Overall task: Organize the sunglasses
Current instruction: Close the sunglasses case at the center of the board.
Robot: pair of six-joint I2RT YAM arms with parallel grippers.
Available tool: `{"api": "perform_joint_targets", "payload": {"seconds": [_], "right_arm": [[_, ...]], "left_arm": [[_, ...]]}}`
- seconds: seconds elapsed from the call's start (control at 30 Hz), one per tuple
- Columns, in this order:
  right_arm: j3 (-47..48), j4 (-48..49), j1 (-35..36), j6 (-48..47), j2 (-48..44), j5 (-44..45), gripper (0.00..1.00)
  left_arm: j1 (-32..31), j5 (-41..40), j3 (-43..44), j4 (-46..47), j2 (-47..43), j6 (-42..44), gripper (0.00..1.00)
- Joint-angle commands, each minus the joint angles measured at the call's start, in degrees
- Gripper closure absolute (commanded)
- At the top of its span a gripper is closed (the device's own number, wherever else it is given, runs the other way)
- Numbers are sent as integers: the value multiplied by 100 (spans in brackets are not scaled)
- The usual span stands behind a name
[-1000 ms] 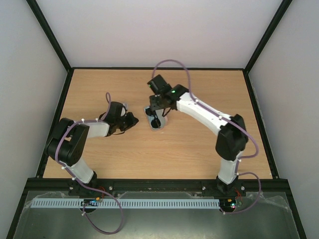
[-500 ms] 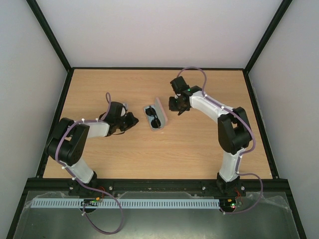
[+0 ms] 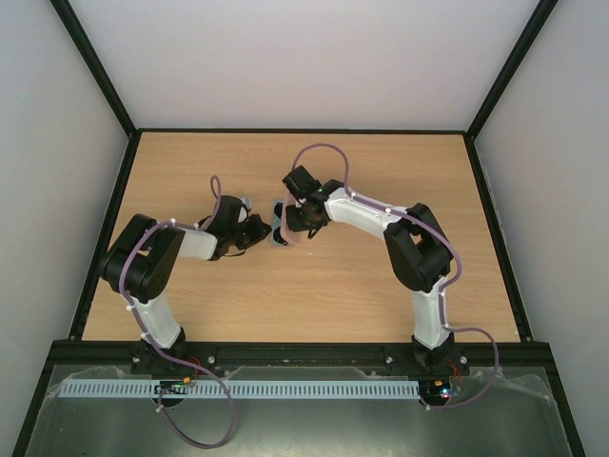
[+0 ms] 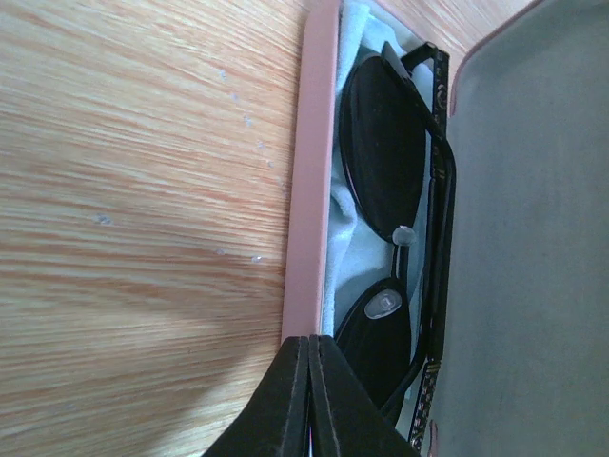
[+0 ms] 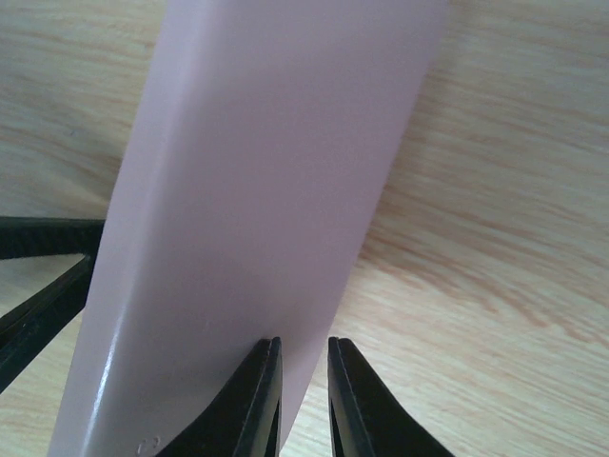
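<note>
Both look empty, the left pinched closed, the right slightly open: left gripper (image 4: 309, 381) braces the pink case (image 4: 309, 171) rim, right gripper (image 5: 303, 381) sits behind the lid (image 5: 266, 190). The sunglasses (image 4: 390, 190) lie inside on blue cloth (image 4: 344, 262). I'd swing the lid over slowly.

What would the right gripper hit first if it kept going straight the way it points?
Most likely the raised pink case lid. It stands directly ahead of the right gripper and seems to touch the fingertips, though the exact depth is unclear.
</note>
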Motion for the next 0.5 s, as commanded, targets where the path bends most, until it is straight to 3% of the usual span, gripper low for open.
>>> {"api": "perform_joint_targets", "payload": {"seconds": [0.0,0.47], "right_arm": [[68,17,30,41,-77,-24,83],[933,-211,32,-148,639,-195,79]], "left_arm": [[-133,99,-61,141,319,-45,97],[-125,158,-32,207,397,13,98]]}}
